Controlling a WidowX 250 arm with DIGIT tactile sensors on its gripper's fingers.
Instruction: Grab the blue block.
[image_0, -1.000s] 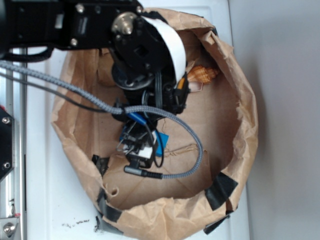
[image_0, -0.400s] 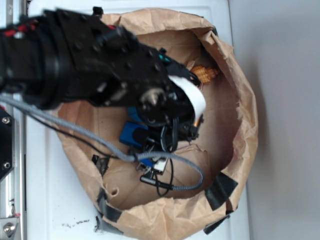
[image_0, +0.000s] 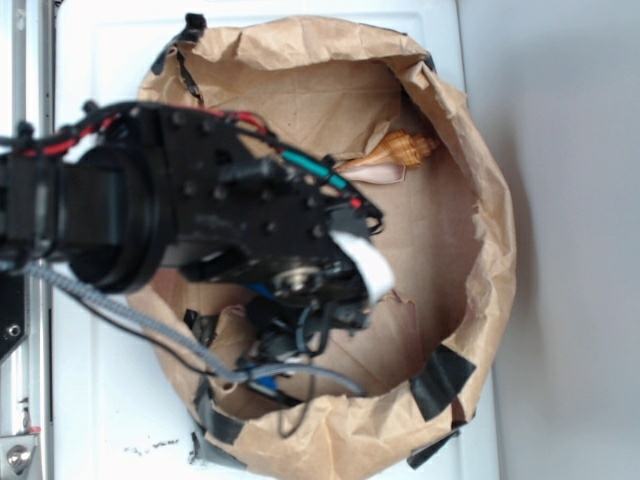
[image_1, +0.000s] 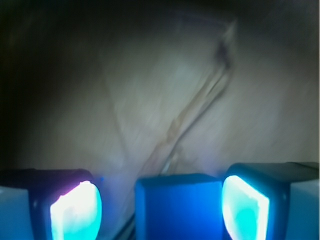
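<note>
Block (image_1: 179, 206): in the exterior view, lying mostly hidden under the arm (image_0: 170, 215), near the bag's (image_0: 480, 210) lower-left wall; shell (image_0: 395, 155) sitting well apart by the upper right. In the wrist view, block sitting between the gripper (image_1: 161, 206) pads (image_1: 76, 210), a gap showing only on the left side, fingers standing narrow but not gripping. Closing squarely on the flat faces is likely the sound approach.

The crumpled brown paper bag wall (image_0: 480, 200) rings the whole work area. An orange spiral seashell (image_0: 395, 158) sits by the far rim. Bare paper floor to the right of the arm is open.
</note>
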